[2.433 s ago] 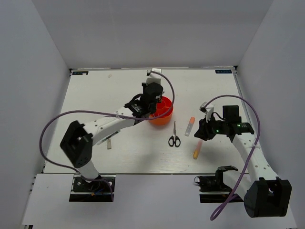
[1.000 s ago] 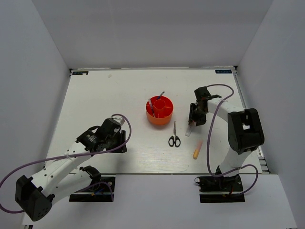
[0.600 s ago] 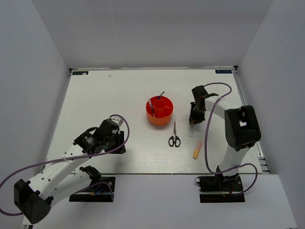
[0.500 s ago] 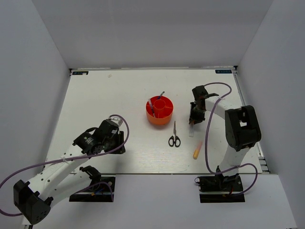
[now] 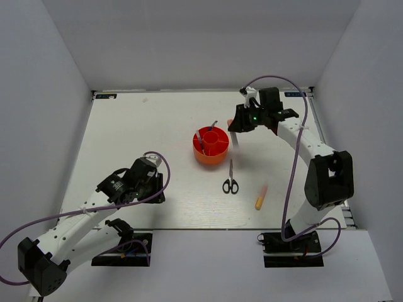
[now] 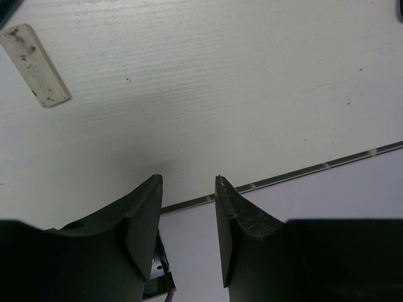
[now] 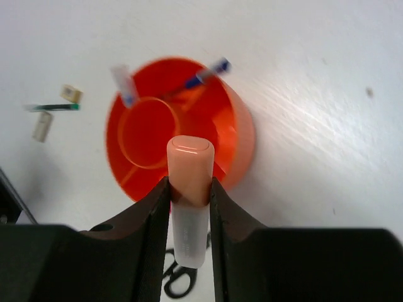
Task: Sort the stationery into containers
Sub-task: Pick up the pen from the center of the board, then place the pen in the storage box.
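1. The white worktop (image 5: 126,126) carries all the things but the marker.
2. The left tool (image 6: 187,189) hangs low over the worktop's near left edge. Its jaws are partly apart with nothing between them.
3. The right tool (image 7: 189,180) is raised just right of the tub, its jaws pressed against a marker from both sides.
4. The round red-orange tub (image 5: 210,158) sits mid-worktop, with outer compartments around a central cup.
5. The black-handled scissors (image 5: 230,179) lie closed on the worktop near the tub's front right, handles toward the arms' bases.
6. The marker (image 7: 189,160), white with an orange cap, is off the worktop in the right tool. Its cap end sticks out past the fingertips.
7. The orange-yellow highlighter (image 5: 259,198) lies right of the scissors, apart from them.
8. Two blue pens (image 7: 208,72) lean in the tub's outer compartments.
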Motion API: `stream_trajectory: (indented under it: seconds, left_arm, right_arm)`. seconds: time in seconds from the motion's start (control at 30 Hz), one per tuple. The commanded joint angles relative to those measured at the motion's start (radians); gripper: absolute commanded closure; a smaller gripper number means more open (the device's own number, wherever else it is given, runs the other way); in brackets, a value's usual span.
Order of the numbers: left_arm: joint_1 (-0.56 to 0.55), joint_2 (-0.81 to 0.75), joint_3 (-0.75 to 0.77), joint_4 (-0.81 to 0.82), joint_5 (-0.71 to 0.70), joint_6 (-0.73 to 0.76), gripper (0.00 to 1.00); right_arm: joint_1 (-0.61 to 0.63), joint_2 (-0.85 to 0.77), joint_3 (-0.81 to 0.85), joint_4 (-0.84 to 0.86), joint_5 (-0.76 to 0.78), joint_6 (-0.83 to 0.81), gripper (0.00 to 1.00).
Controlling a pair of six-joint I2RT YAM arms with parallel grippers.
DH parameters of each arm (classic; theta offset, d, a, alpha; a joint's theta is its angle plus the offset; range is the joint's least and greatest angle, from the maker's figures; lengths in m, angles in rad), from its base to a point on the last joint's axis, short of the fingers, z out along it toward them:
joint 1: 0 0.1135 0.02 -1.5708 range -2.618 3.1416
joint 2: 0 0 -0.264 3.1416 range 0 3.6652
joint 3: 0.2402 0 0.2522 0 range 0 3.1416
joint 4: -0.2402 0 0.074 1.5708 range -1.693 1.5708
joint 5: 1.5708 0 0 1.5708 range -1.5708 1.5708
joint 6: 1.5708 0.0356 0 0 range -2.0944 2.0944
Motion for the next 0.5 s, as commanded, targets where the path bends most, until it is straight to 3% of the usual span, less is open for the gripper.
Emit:
stream_trajectory:
  seconds: [0.0,0.13,0.47]
  left_arm:
    - [-0.004,-0.004,-0.001,0.014,-0.018,-0.011,0.51]
    - [-0.004,0.003,0.002,0.008,-0.018,-0.017,0.51]
    - [-0.004,0.008,-0.001,-0.009,-0.038,-0.031,0.51]
  right_arm:
    - [0.010,0.019,0.046,0.163,-0.238,-0.071,1.00]
    - [0.011,0.063,0.048,0.434,-0.283,-0.034,1.00]
    - [0.010,0.177,-0.034,0.841,-0.215,0.024,1.00]
